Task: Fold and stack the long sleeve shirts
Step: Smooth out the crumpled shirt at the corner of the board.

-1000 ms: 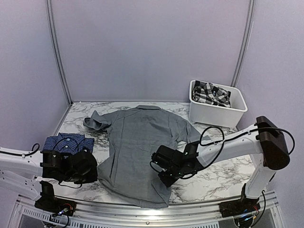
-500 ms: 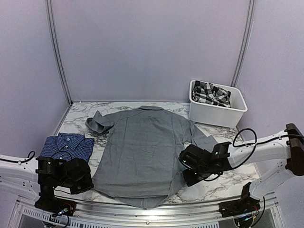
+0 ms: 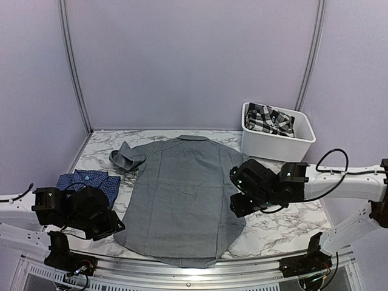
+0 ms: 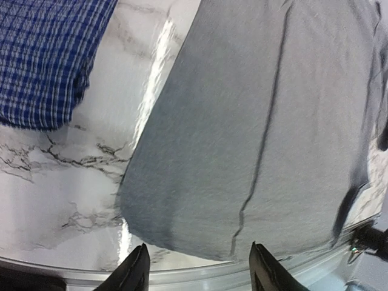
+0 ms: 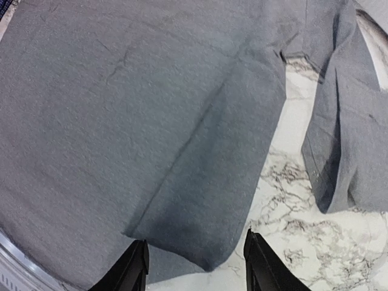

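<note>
Marble tabletop (image 3: pixel 285 227), seen from above, with the plain grey shirt (image 3: pixel 182 194) spread flat across its middle, collar (image 3: pixel 191 138) towards the far edge and hem at the near edge. The body panel is shown smooth apart from a few shallow creases; one sleeve (image 3: pixel 124 156) is bunched at the far left, and the other sleeve (image 5: pixel 345 121) is seen from the right wrist lying doubled just beside the body. The cloth is judged light, limp and easily dragged, so that a pull from a single point would be expected to wrinkle it rather than move it whole; a hold is best taken at an edge, at a hem corner or a shoulder seam, where a thin layer can be pinched off the slick marble. A white bin (image 3: pixel 276 147) holding a black-and-white plaid cloth is set at the far right. The dark blue checked shirt (image 3: pixel 91 180) is already folded at the near left, apart from the grey one, marking where the stack is judged to be built. The left arm is held low at the near-left corner, its pincer (image 4: pixel 199 270) spread wide and empty over the near-left hem corner. The right arm is stretched in from the right, its pincer (image 5: pixel 195 264) likewise wide and empty above the shirt's right edge, near the doubled sleeve.
</note>
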